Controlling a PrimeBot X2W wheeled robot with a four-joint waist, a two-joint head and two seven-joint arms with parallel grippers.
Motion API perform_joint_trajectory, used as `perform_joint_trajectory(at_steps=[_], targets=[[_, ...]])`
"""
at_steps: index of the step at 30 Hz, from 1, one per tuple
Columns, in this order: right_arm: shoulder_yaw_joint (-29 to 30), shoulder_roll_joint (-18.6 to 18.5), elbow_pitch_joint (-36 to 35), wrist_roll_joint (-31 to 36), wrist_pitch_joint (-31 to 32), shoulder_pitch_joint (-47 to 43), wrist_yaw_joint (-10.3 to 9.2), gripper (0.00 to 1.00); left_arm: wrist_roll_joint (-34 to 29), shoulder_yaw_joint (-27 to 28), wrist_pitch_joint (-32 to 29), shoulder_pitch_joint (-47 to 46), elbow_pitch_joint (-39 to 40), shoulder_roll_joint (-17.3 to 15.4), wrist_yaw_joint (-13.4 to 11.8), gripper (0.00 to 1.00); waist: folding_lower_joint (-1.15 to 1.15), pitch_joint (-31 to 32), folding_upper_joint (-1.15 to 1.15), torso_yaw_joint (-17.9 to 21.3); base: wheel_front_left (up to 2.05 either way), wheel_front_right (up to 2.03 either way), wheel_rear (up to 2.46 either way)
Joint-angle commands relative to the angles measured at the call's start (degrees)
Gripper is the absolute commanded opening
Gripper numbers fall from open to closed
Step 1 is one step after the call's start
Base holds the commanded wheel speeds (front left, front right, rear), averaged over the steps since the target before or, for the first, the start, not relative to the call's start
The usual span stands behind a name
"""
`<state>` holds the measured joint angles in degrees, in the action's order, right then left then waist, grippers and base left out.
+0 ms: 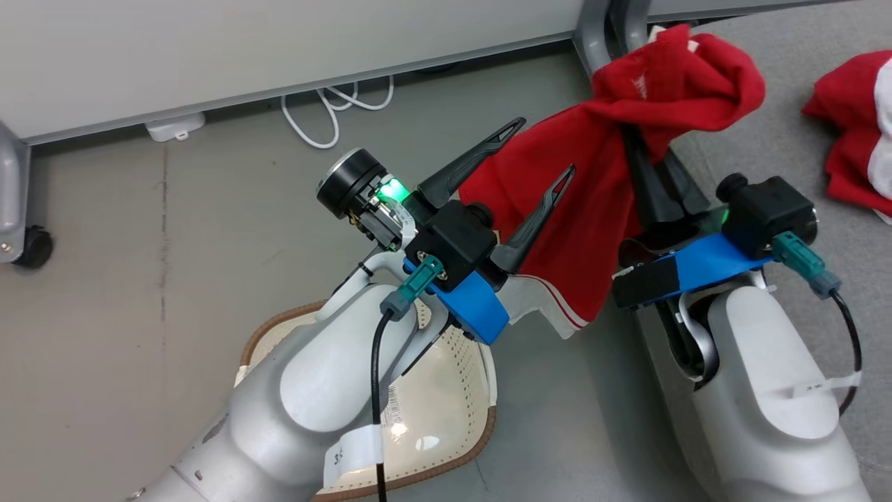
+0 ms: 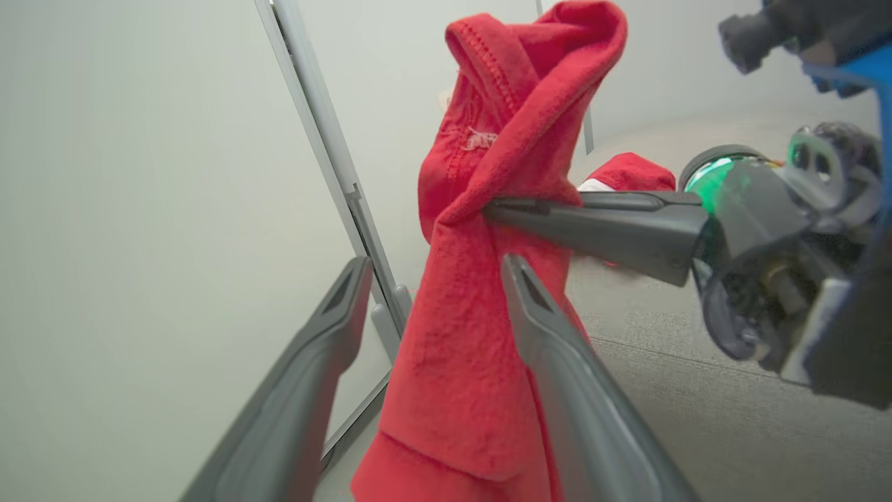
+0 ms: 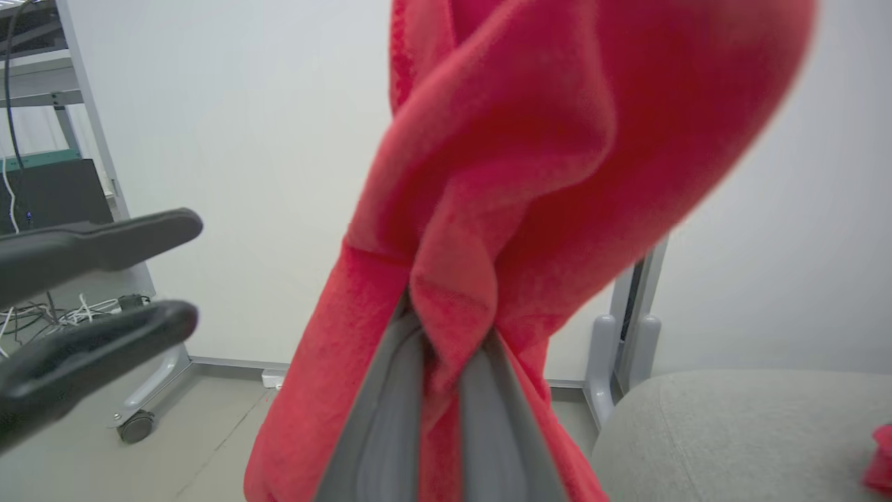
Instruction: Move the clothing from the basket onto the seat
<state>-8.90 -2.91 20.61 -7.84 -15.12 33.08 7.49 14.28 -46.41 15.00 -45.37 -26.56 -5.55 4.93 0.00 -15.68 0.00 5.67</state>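
Well, off to the right, the big grey seat [image 1: 787, 104], one red garment [image 1: 854, 118] lying on it. Down left, the basket [image 1: 481, 446]. From the right claw [image 3: 446, 328], pinched tight, the other red garment [image 1: 592, 202] hanging long. Beside it the left claw [image 1: 548, 143], spread apart, bare.

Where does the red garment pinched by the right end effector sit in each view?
Head view: red garment, upper centre-right, draping down.
Left wrist view: centre, top to bottom.
Right wrist view: centre, bunched over the right end effector.
Shared landmark: grey seat.
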Motion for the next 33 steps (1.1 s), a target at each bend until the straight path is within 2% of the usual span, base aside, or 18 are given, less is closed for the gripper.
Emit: perform_joint_trajectory(at_steps=[1,20,33], targets=[[0.6,0.0,-0.6,0.4,0.0,-0.8,0.01,0.0,-0.2,0.0,0.2,-0.2,-0.2,-0.4,0.0,1.0,0.0,-1.1,0.0,1.4,0.0,0.0,0.0],[13.4,0.0,-6.7,0.8,0.0,-4.0,0.01,0.0,-0.2,-4.0,-0.9,-0.2,-1.2,-1.9,1.1,1.0,0.0,-6.1,0.0,10.8,0.0,0.0,0.0],[16.7,0.0,-7.8,0.6,0.0,-7.7,0.01,0.0,0.8,-5.4,-0.4,0.7,-2.5,-1.2,1.2,1.0,0.0,-6.1,0.0,12.6,0.0,0.0,0.0]])
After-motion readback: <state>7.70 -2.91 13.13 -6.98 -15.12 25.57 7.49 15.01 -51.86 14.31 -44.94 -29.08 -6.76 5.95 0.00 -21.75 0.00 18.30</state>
